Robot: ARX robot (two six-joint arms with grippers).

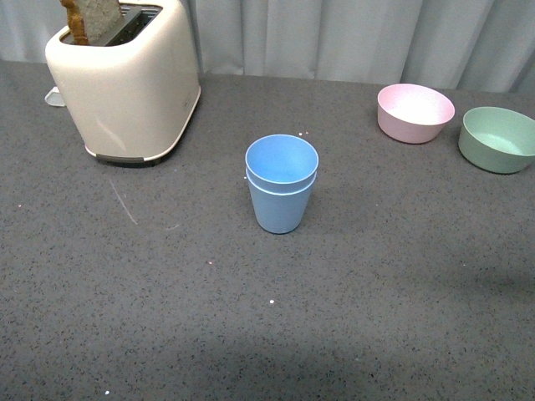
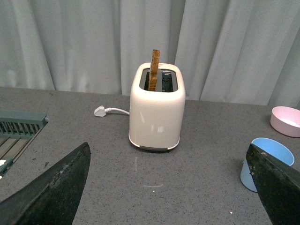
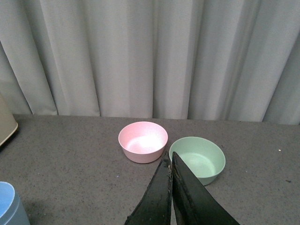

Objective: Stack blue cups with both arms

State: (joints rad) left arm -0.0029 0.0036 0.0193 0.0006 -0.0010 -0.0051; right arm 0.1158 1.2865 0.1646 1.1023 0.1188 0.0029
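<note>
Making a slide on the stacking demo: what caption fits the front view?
Two blue cups stand nested upright mid-table, toaster behind left, pink bowl and green bowl behind right.

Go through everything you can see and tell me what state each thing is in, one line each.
Blue cups: nested one inside the other, upright on the table, nothing holding them.
Toaster: upright, toast sticking up from a slot, plug lying loose on the table.
Pink bowl: upright, empty.
Green bowl: upright, empty.
Left hand: open, holding nothing.
Right hand: shut, holding nothing.
</note>
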